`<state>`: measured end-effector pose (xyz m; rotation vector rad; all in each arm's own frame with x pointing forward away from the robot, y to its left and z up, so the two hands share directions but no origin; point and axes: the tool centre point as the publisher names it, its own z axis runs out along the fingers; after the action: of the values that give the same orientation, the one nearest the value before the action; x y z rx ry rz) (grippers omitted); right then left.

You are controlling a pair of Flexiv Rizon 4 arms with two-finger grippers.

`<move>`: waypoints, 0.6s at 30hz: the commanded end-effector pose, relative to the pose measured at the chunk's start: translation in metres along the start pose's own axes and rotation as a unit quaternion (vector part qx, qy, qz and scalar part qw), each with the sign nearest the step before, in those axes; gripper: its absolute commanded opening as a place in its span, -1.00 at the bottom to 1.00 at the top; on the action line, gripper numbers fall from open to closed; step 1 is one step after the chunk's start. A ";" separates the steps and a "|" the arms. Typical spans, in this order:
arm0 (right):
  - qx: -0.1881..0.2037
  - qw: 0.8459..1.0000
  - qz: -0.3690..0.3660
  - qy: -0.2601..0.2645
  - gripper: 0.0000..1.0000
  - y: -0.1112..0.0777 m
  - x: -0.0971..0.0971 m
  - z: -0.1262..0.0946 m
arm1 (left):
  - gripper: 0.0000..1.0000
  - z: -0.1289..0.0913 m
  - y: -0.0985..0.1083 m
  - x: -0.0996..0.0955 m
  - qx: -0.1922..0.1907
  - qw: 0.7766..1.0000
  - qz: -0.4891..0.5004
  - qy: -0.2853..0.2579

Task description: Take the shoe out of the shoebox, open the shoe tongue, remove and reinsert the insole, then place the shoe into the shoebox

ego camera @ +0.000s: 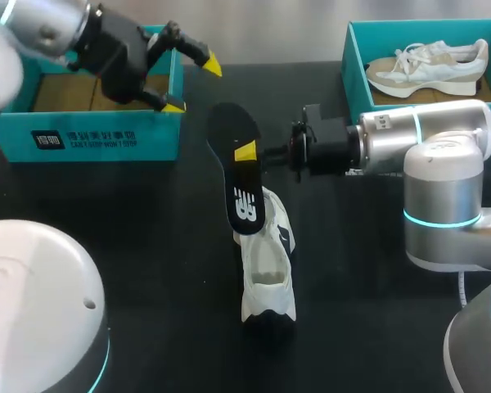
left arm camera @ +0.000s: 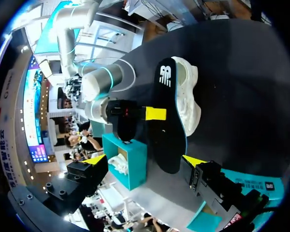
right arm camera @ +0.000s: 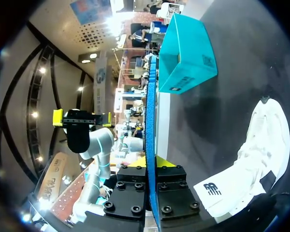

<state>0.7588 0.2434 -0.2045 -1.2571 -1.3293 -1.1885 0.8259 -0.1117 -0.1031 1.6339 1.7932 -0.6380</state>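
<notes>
A black insole (ego camera: pixel 239 176) with a white logo hangs over the table, and my right gripper (ego camera: pixel 247 152) is shut on its middle. Its heel end is in the air above the white shoe (ego camera: pixel 268 266), which lies on the black table. The right wrist view shows the insole (right arm camera: pixel 150 121) edge-on between the yellow tips of the right gripper (right arm camera: pixel 151 162), with the shoe (right arm camera: pixel 253 154) beside it. My left gripper (ego camera: pixel 194 85) stands open above the left teal shoebox (ego camera: pixel 90 131), holding nothing. In the left wrist view, the insole (left arm camera: pixel 166 125) and shoe (left arm camera: pixel 187 96) are ahead of the left gripper (left arm camera: pixel 144 159).
A second teal shoebox (ego camera: pixel 356 74) at the back right holds another white and beige shoe (ego camera: pixel 430 67). The left shoebox shows a brown cardboard floor. Bare black table lies between the boxes and in front of the shoe.
</notes>
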 end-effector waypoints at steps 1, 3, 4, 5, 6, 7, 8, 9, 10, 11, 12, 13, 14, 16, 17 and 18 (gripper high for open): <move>-0.001 1.000 0.000 -0.001 -1.00 0.000 0.000 0.002 | 1.00 0.014 0.027 -0.014 0.060 0.978 0.009 0.201; -0.001 1.000 0.000 -0.001 -1.00 0.000 0.000 0.002 | 1.00 0.018 0.028 -0.015 0.068 0.971 0.009 0.228; -0.001 1.000 0.000 -0.001 -1.00 0.000 0.000 0.002 | 1.00 0.020 0.028 -0.016 0.075 0.968 0.006 0.238; -0.001 1.000 0.000 -0.001 -1.00 0.000 0.000 0.002 | 1.00 0.022 0.028 -0.017 0.079 0.966 0.008 0.248; -0.001 1.000 0.000 -0.001 -1.00 0.000 0.000 0.002 | 1.00 0.024 0.027 -0.018 0.086 0.963 0.007 0.256; -0.001 1.000 0.000 -0.001 -1.00 0.000 0.000 0.002 | 1.00 0.026 0.028 -0.018 0.096 0.961 -0.002 0.259; -0.001 1.000 0.000 -0.001 -1.00 0.000 0.000 0.002 | 1.00 0.029 0.028 -0.017 0.097 0.959 -0.007 0.267; -0.001 1.000 0.000 -0.001 -1.00 0.000 0.000 0.002 | 1.00 0.032 0.029 -0.017 0.103 0.955 -0.016 0.276; -0.001 1.000 0.000 -0.001 -1.00 0.000 0.000 0.002 | 1.00 0.034 0.029 -0.017 0.108 0.953 -0.021 0.281; -0.001 1.000 0.000 -0.001 -1.00 0.000 0.000 0.002 | 1.00 0.036 0.028 -0.017 0.110 0.950 -0.022 0.290; -0.001 1.000 0.000 -0.001 -1.00 0.000 0.000 0.002 | 1.00 0.037 0.028 -0.018 0.108 0.948 -0.022 0.300; -0.001 1.000 0.000 -0.001 -1.00 0.000 0.000 0.002 | 1.00 0.039 0.027 -0.019 0.110 0.945 -0.020 0.307; -0.001 1.000 0.000 -0.001 -1.00 0.000 0.000 0.002 | 1.00 0.040 0.025 -0.021 0.112 0.942 -0.016 0.316; -0.001 1.000 0.000 -0.001 -1.00 0.000 0.000 0.002 | 1.00 0.043 0.022 -0.024 0.113 0.935 -0.005 0.336; -0.001 1.000 0.000 -0.001 -1.00 0.000 0.000 0.002 | 1.00 0.044 0.021 -0.025 0.113 0.932 -0.001 0.346; -0.001 1.000 0.000 -0.001 -1.00 0.000 0.000 0.002 | 1.00 0.045 0.019 -0.027 0.113 0.927 0.003 0.357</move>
<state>0.7590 0.2434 -0.2044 -1.2569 -1.3293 -1.1875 0.8488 -0.1525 -0.1163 1.9816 2.0816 -0.5793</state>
